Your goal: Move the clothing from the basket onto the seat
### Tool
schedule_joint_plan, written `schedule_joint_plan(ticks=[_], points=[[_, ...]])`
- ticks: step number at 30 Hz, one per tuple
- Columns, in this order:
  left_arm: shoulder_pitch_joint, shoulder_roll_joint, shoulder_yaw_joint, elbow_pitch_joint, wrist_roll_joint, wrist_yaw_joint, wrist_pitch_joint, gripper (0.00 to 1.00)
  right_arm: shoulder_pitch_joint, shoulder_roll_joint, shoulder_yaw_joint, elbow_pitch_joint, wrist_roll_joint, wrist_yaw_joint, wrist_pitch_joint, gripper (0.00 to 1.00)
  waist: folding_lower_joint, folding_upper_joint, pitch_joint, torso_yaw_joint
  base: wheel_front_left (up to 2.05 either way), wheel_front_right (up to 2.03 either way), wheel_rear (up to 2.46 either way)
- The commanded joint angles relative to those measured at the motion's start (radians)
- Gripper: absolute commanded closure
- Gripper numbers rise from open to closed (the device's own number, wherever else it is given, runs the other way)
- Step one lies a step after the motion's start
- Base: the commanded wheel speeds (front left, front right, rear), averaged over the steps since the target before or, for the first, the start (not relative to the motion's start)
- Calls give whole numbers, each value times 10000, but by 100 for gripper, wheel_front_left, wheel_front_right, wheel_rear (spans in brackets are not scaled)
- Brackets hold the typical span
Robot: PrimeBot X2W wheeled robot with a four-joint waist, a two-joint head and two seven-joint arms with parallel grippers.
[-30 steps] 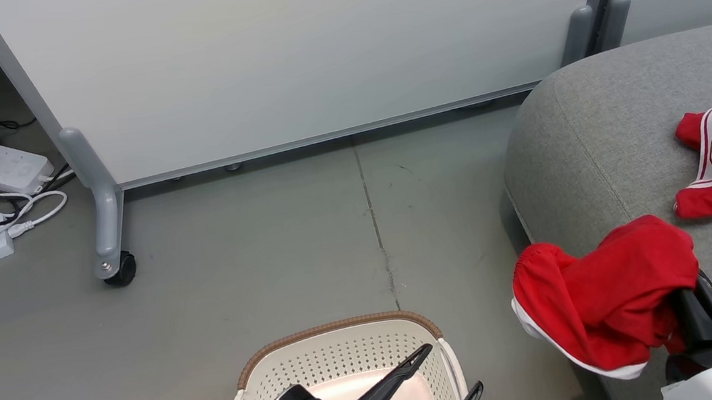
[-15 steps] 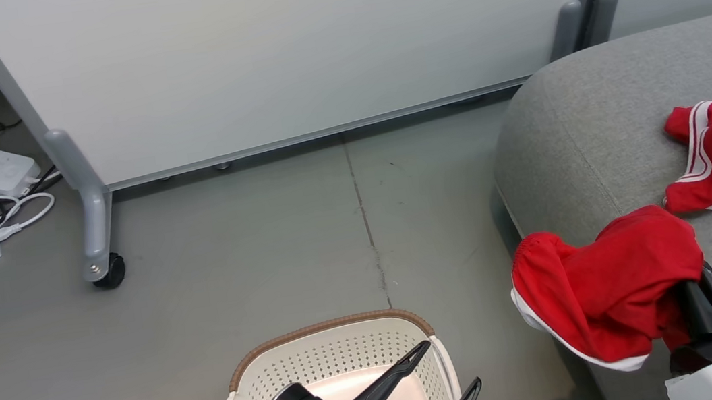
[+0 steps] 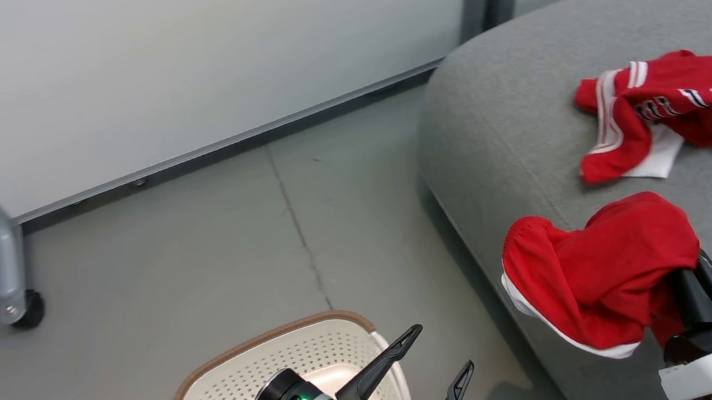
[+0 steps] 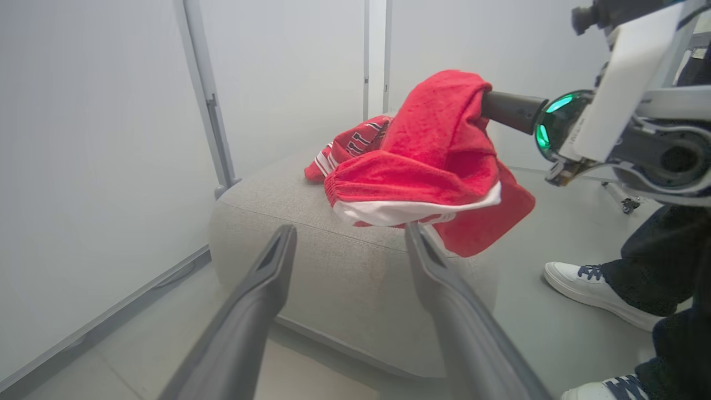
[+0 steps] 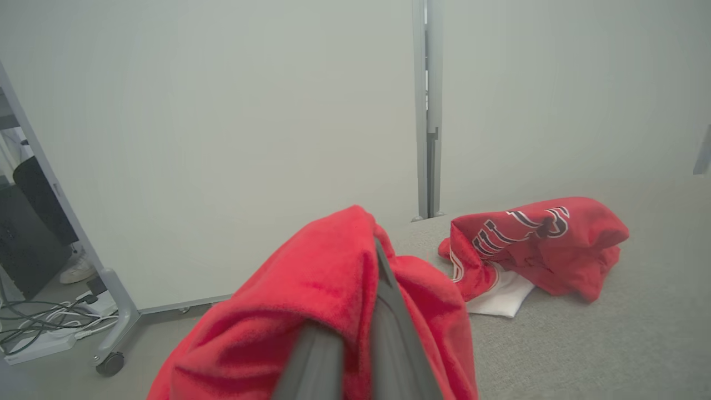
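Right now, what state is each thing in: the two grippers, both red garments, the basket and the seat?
left gripper: open, holding nothing, above the basket.
right gripper: shut on the held garment.
held garment: bunched, draped over the right gripper's fingers, in the air at the seat's edge.
second garment: crumpled, lying on the seat.
basket: upright, visible inside bare.
seat: carries the second garment.

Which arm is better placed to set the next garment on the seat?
Right. The right gripper is shut on a red garment held over the edge of the seat. The left gripper is open and empty over the basket, off to the side of the seat.
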Motion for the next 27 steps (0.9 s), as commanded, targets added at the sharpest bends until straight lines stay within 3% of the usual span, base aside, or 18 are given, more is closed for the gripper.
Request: schedule_joint_plan(ticks=[1,10,16,27], points=[[-163,45,51,-17,72,-7,-12,0,-95,23,41,-58,63,3,-53,100,0,0,195,-570,0,0,0],[-445,238,115,-2,107,-7,-12,0,-152,237,-47,-63,127,3,-55,100,0,0,539,-1951,0,0,0],[-517,330,62,-6,113,-7,-12,0,-164,394,-30,-69,156,3,-55,100,0,0,671,-2453,0,0,0],[-634,366,-111,32,65,-6,-12,0,-96,609,-330,-176,-9,3,-55,100,0,0,720,-2528,0,0,0]])
